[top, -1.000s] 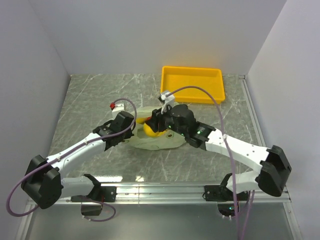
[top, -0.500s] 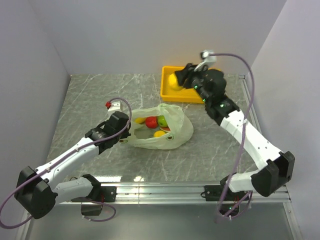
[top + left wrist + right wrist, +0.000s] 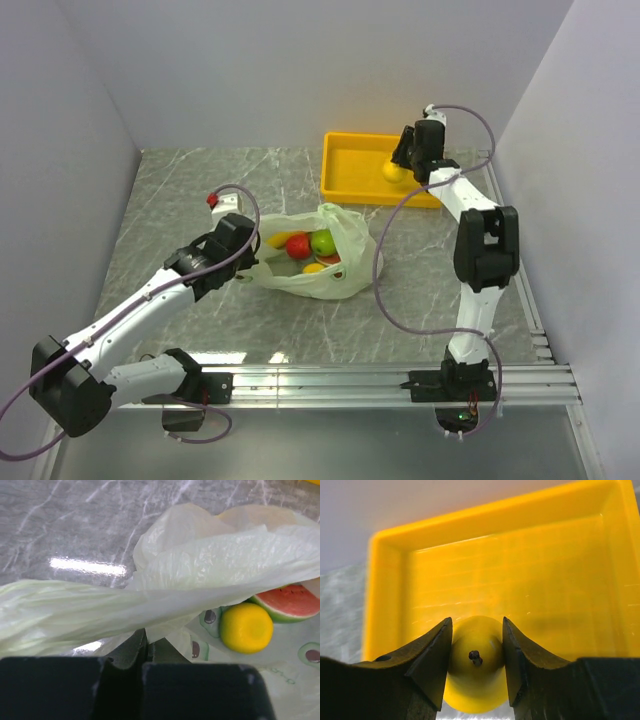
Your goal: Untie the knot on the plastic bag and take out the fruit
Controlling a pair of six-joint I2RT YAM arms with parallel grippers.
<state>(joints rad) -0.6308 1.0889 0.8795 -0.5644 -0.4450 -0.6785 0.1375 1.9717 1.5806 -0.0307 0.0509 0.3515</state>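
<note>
The pale green plastic bag (image 3: 345,268) lies mid-table with its mouth open; the knot is out of view. Fruit shows inside: a red apple (image 3: 299,245), a green apple (image 3: 323,241) and a small yellow piece (image 3: 314,267). My left gripper (image 3: 250,262) is shut on the bag's left edge, with film (image 3: 215,555) pinched between the left gripper's (image 3: 146,640) jaws. A round yellow fruit (image 3: 246,628) and a watermelon slice (image 3: 287,602) lie just beyond. My right gripper (image 3: 397,172) is shut on a yellow pear (image 3: 476,680) over the yellow tray (image 3: 520,570).
The yellow tray (image 3: 355,170) stands at the back right, close to the rear wall. Grey walls close in the marble table (image 3: 180,190) on the left, right and rear. The right arm stretches up along the table's right side.
The right arm lifted the yellow pear out of the bag and carried it back right to over the tray. The bag's mouth now gapes, fruit showing. The left gripper kept its hold.
</note>
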